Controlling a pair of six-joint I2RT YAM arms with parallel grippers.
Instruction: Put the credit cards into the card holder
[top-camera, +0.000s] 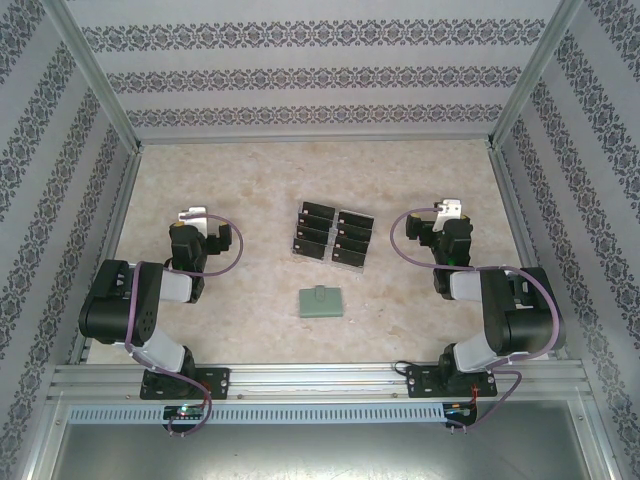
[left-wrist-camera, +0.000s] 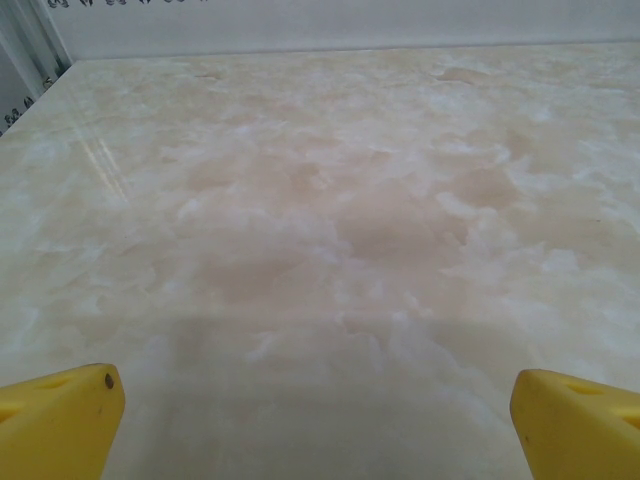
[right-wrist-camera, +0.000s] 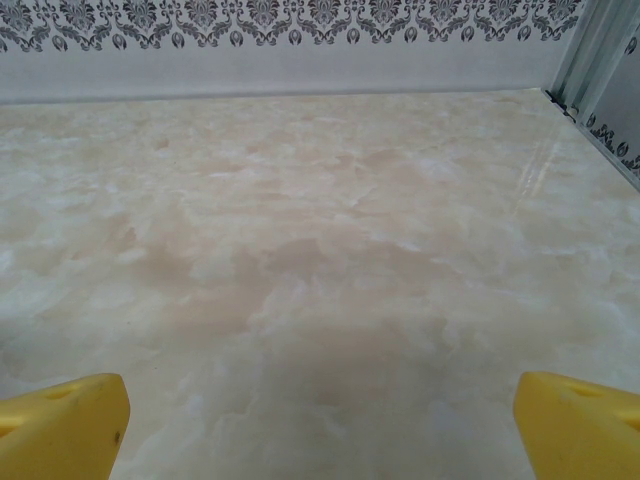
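The left gripper (left-wrist-camera: 318, 425) and right gripper (right-wrist-camera: 320, 425) stood wide open, holding nothing, over the marbled table (top-camera: 230, 180), while the credit cards (top-camera: 330, 236) lay mid-table in two columns, the card holder (top-camera: 320, 301) near their six o'clock.

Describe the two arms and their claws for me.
The left arm and right arm look alike: bulky black joints, pale grey links and black bases. A purple cable loops along each. The left claw and right claw have pale heads. Up close, their fingertips are yellow wedges.
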